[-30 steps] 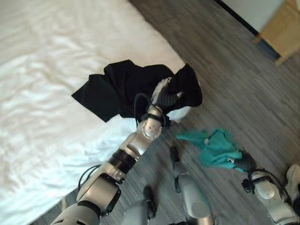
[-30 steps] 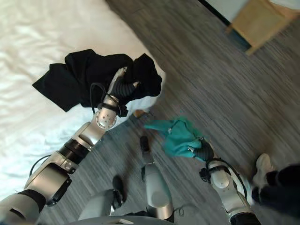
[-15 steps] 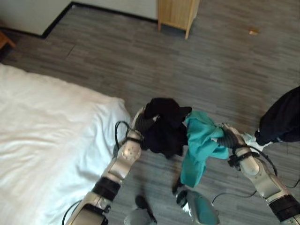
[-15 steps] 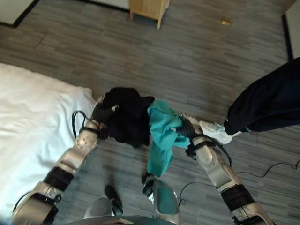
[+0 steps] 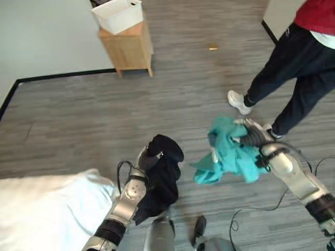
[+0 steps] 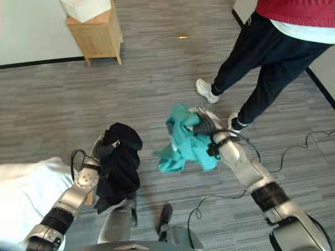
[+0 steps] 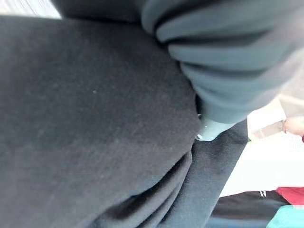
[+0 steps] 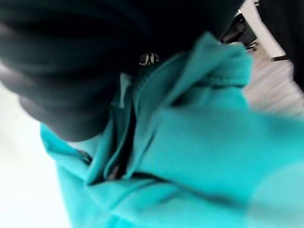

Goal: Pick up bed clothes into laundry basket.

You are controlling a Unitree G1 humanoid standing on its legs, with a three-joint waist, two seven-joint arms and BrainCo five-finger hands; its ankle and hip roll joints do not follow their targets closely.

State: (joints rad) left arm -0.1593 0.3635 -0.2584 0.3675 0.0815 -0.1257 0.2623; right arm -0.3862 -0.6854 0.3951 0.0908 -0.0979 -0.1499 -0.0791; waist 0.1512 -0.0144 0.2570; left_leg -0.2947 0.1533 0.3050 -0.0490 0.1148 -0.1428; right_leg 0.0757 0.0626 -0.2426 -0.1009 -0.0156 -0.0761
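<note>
Left eye view showed the left hand (image 5: 148, 159) clutching black cloth (image 5: 159, 180), the right hand (image 5: 250, 137) clutching teal cloth (image 5: 227, 154), both above floor; the trailing teal could slip.

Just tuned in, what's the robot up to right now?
It is carrying clothes in both hands. The left hand grips a black garment that hangs beside the bed corner. The right hand holds a teal garment up over the wood floor. A white basket sits on a small wooden table across the room. A person stands close by on the right.
</note>
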